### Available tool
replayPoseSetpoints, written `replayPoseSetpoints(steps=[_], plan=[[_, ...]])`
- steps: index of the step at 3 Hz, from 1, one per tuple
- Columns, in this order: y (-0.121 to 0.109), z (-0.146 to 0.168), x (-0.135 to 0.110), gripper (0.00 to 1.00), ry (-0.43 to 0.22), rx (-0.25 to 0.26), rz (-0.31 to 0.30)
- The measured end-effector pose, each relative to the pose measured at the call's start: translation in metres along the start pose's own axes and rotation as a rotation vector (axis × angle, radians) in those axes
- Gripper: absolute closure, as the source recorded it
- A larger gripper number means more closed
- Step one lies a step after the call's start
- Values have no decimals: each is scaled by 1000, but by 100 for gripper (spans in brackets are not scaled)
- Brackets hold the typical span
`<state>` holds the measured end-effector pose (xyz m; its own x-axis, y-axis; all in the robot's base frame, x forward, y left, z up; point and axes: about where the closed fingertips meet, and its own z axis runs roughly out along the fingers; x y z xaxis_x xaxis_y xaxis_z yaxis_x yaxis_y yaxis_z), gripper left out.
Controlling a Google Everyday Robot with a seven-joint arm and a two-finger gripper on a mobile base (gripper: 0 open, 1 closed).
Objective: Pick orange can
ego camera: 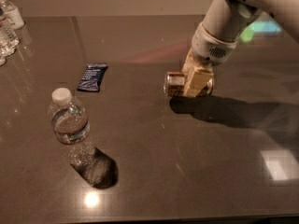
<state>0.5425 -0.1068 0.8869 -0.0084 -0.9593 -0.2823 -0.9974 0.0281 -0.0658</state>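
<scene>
The gripper [195, 85] is hanging low just right of the middle of the table [154, 171], a little nearer the far edge. Its pale fingers [195, 80] are looking clamped across the orange can [174, 84], which is lying sideways with a silver end facing the left edge. So the grasp is looking made. Whether the can is clearing the tabletop, I cannot tell, so the lift is what's remaining. Toward the left edge, the blue snack packet [92, 77] and the water bottle [70, 127] are sitting well apart.

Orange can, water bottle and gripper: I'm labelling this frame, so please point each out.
orange can [174, 84], camera view, its exposed left part.
water bottle [70, 127], camera view, its label band.
gripper [198, 88], camera view, between the fingers clamping the can, right of centre.
</scene>
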Motion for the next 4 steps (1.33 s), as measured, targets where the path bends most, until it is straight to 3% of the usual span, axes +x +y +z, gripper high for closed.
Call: replayPoseSetpoints(steps=[1, 2, 3, 4], plan=[[7, -38, -13, 100, -21, 30, -28], [12, -79, -28, 100, -44, 78, -67], [8, -104, -42, 100, -67, 132, -100], [7, -104, -43, 100, -68, 134, -100]])
